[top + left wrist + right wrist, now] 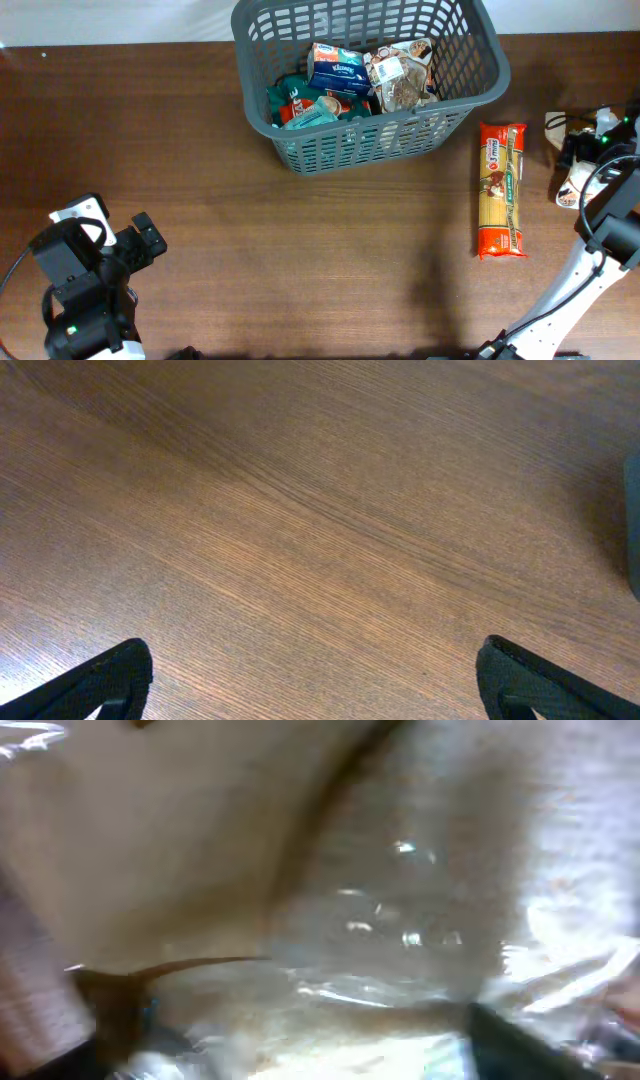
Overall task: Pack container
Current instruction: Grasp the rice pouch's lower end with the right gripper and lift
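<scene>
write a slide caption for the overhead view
grey basket holding grocery packets, spaghetti pack lying on the wooden table beside it

On the blue packet point(337, 68) in the container point(360, 146), at twelve o'clock, is white script, seemingly "Kleenex". The spaghetti packet point(502, 190) is at three o'clock, its lettering too small to read.

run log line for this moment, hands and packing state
left hand: open over table | right hand: at clear-wrapped packet, grip unclear | container: several packets inside | spaghetti packet: on table, beside container
</scene>
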`<action>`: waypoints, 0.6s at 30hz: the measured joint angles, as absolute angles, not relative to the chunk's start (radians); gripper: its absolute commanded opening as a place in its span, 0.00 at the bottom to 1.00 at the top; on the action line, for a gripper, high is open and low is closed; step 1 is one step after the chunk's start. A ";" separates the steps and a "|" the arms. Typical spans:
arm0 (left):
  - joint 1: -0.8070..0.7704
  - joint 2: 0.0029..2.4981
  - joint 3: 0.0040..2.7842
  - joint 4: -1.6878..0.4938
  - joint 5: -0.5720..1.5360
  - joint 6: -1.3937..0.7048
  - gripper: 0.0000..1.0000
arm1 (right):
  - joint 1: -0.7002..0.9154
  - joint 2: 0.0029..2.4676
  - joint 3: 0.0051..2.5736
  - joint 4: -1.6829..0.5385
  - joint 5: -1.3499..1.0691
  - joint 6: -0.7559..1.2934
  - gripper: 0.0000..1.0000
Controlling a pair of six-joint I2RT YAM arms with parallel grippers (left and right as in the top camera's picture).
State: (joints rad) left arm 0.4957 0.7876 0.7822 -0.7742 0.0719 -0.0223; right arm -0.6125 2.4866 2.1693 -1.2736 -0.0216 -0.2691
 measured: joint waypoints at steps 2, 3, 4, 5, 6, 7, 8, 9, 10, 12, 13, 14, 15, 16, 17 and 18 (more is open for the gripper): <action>0.496 0.788 0.782 -0.774 0.072 -0.023 0.99 | -0.622 2.487 2.169 -1.272 -0.026 -0.264 0.39; 0.496 0.788 0.782 -0.774 0.072 -0.023 0.99 | -0.624 2.487 2.169 -1.270 -0.029 -0.262 0.27; 0.496 0.788 0.782 -0.774 0.072 -0.023 0.99 | -0.627 2.487 2.169 -1.269 -0.036 -0.263 0.19; 0.496 0.788 0.782 -0.774 0.072 -0.023 0.99 | -0.628 2.487 2.169 -1.269 -0.042 -0.260 0.13; 0.496 0.788 0.782 -0.774 0.072 -0.022 0.99 | -0.628 2.487 2.169 -1.269 -0.049 -0.266 0.04; 0.496 0.788 0.782 -0.774 0.072 -0.022 0.99 | -0.628 2.487 2.169 -1.270 -0.053 -0.258 0.04; 0.496 0.788 0.782 -0.774 0.072 -0.023 0.99 | -0.627 2.487 2.169 -1.269 -0.052 -0.261 0.04; 0.496 0.788 0.782 -0.774 0.072 -0.023 0.99 | -0.627 2.487 2.169 -1.268 -0.053 -0.260 0.04; 0.496 0.788 0.782 -0.774 0.072 -0.022 0.99 | -0.627 2.487 2.169 -1.268 -0.054 -0.260 0.04; 0.496 0.788 0.782 -0.774 0.072 -0.023 0.99 | -0.628 2.487 2.169 -1.268 -0.054 -0.261 0.04; 0.496 0.788 0.782 -0.774 0.072 -0.022 0.99 | -0.628 2.487 2.169 -1.268 -0.056 -0.262 0.04; 0.496 0.788 0.782 -0.774 0.072 -0.023 0.99 | -0.628 2.487 2.169 -1.268 -0.057 -0.261 0.04; 0.496 0.788 0.782 -0.774 0.072 -0.023 0.99 | -0.628 2.487 2.169 -1.268 -0.057 -0.262 0.04; 0.496 0.788 0.782 -0.774 0.072 -0.023 0.99 | -0.628 2.487 2.169 -1.269 -0.057 -0.261 0.04; 0.496 0.788 0.782 -0.774 0.072 -0.023 0.99 | -0.628 2.487 2.169 -1.269 -0.057 -0.262 0.04; 0.496 0.788 0.782 -0.774 0.072 -0.023 0.99 | -0.628 2.487 2.169 -1.269 -0.057 -0.261 0.04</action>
